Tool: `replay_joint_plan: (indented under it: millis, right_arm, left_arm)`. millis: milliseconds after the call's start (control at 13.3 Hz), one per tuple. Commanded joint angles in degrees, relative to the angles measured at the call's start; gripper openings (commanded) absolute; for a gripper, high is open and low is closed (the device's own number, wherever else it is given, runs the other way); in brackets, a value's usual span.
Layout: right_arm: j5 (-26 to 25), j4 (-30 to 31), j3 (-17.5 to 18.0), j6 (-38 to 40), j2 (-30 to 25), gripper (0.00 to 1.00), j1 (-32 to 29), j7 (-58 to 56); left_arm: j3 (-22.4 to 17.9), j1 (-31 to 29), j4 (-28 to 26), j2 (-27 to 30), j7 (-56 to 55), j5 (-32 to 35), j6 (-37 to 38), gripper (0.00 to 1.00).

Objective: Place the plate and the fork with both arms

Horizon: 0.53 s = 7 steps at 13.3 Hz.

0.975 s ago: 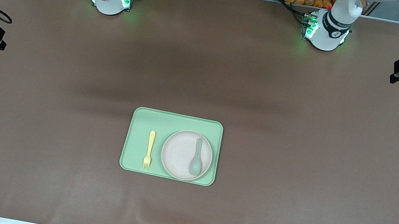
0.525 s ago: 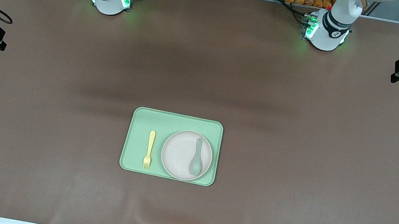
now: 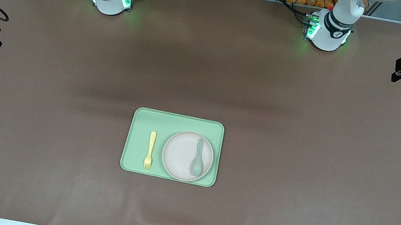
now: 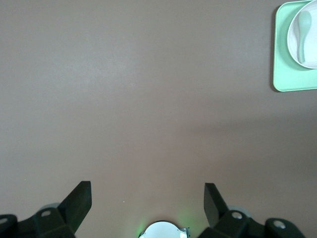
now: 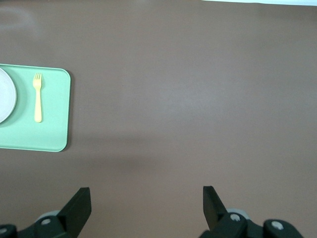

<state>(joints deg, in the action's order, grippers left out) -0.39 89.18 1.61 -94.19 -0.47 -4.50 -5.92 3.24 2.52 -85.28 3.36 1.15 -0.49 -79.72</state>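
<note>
The plate (image 3: 187, 156) is sitting on the pale-green tray (image 3: 149, 120), carrying a grey-green spoon (image 3: 197, 163); the fork (image 3: 150, 150) is lying beside it. Both tools, left (image 4: 147, 201) and right (image 5: 147, 204), are hanging released over bare tabletop (image 3: 301, 147), well apart from the tray.

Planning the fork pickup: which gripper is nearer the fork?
Right. The right gripper hangs at the fork's end of the table; the left gripper hangs at the plate's end.
</note>
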Motion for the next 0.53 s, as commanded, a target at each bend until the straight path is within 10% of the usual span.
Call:
replay_joint_plan:
  millis: [0, 450]
  right_arm:
    - [-0.23, -1.73, -0.20, 0.85, 1.18, 1.00, 0.72, 0.74]
    - [1.26, -1.73, -0.20, 0.93, 1.18, 1.00, 0.63, 0.74]
  left_arm:
    - [0.45, 0.11, 0.29, 0.50, 0.53, 1.29, 0.97, 1.00]
    - [0.36, 0.03, 0.21, 0.50, -0.09, 1.29, 0.97, 1.00]
